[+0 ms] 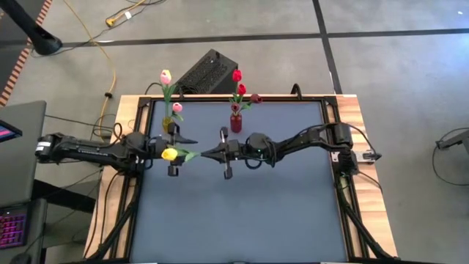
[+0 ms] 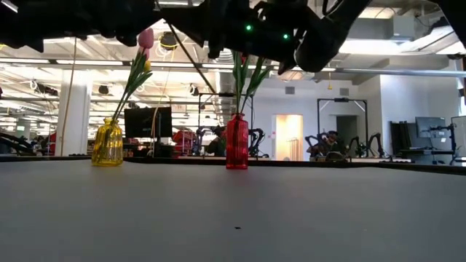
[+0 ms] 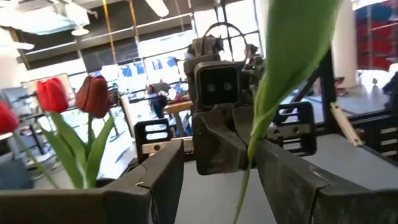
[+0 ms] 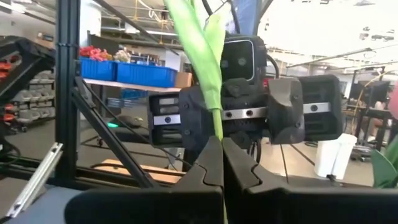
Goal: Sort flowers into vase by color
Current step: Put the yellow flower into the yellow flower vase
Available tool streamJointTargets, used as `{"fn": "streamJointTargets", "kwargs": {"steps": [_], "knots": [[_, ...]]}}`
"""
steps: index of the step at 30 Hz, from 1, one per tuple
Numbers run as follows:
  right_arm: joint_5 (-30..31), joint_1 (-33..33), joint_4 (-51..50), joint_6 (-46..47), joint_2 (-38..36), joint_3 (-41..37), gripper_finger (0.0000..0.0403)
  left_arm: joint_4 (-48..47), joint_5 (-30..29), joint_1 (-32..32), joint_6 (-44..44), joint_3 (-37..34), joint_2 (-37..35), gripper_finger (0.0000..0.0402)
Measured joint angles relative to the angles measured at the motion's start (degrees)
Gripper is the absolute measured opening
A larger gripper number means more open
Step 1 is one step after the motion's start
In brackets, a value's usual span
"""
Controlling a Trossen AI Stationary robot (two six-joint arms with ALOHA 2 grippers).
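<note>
Overhead: both arms meet above the far-centre of the desk point(image 1: 242, 213), end effectors pointing at each other.

Left end effector point(image 1: 192, 155): fingers spread, w/ the yellow tulip point(image 1: 170, 154) lying between them, head toward the left arm's wrist; whether the fingers press the stem cannot be told.

Right end effector point(image 1: 207, 154): fingers point(image 4: 239, 168) pressed together, pinching the same tulip's green stem, which rises between the tips in the right wrist view w/ a leaf point(image 4: 200, 43) above. The tulip thus hangs in the air between the two arms, clear of the desk.

Yellow vase point(image 2: 108, 143): far-left on the desk, upright, holding pink tulips point(image 1: 165, 76).

Red vase point(image 2: 237, 142): far-centre, upright, just right of the yellow vase, holding red tulips point(image 1: 237, 75) and one dark maroon tulip point(image 1: 255, 98); the red & maroon heads also show in the left wrist view.

Low view: both vases stand apart from each other; arms cross overhead.
</note>
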Motion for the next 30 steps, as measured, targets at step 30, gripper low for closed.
{"fn": "streamJointTargets", "kwargs": {"steps": [30], "knots": [[0.53, -0.39, -1.84, 0.81, -0.09, 1.22, 0.0032, 5.18, 0.81, -0.04, -1.19, 0.11, -0.01, 0.0061]]}}
